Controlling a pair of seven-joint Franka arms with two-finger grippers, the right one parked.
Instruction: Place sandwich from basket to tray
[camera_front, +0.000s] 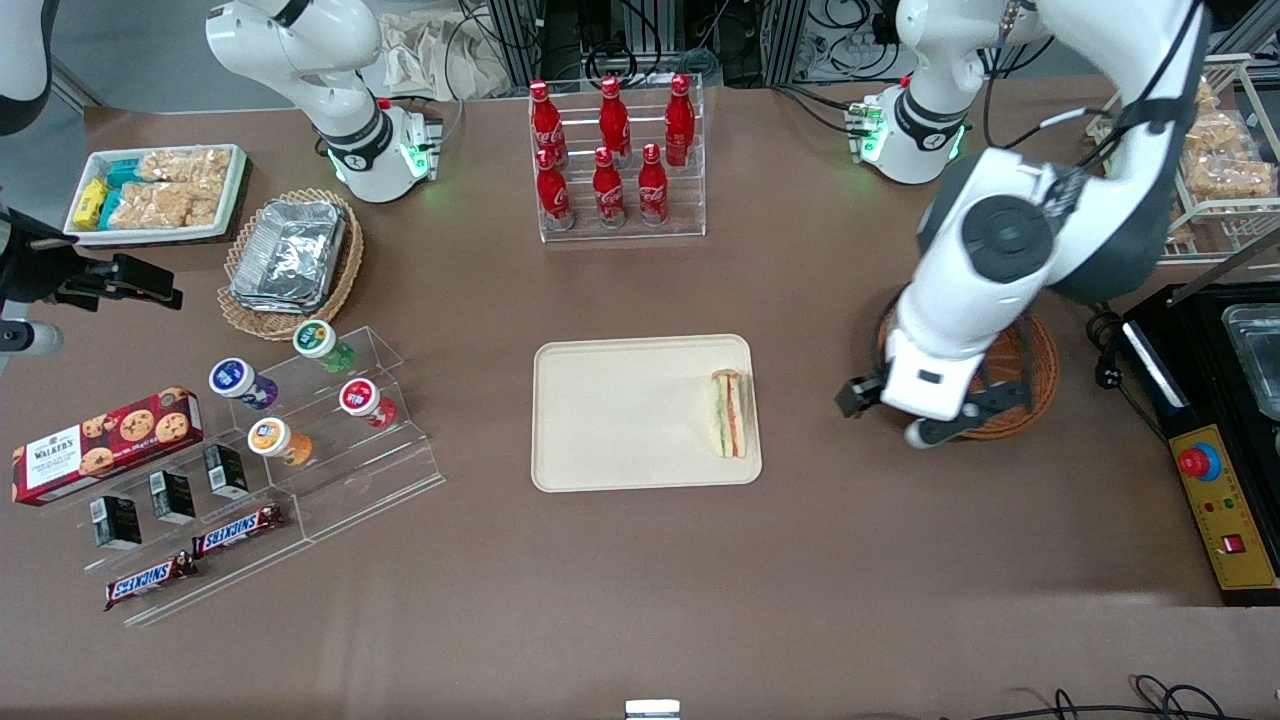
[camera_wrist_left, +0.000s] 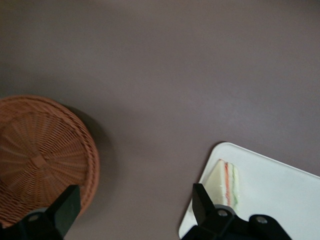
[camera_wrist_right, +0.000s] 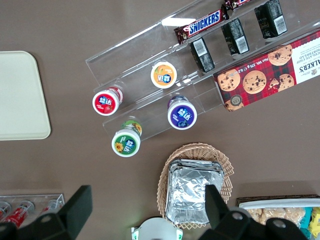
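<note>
Though the basket (camera_front: 1030, 385) sits bare under the working arm, the sandwich (camera_front: 729, 414) already lies on the tray (camera_front: 620, 420), at the tray edge nearest the basket. Gripper (camera_wrist_left: 135, 210): spread wide, holding nothing, between basket and tray, above bare table. Sandwich, by my guess: light, soft, easily crushed; best pinched gently across the bread faces.

I see a brown table (camera_front: 640, 580) under even light. Past its far edge, I make out black cables (camera_front: 600, 40) and metal frames (camera_front: 760, 35).
</note>
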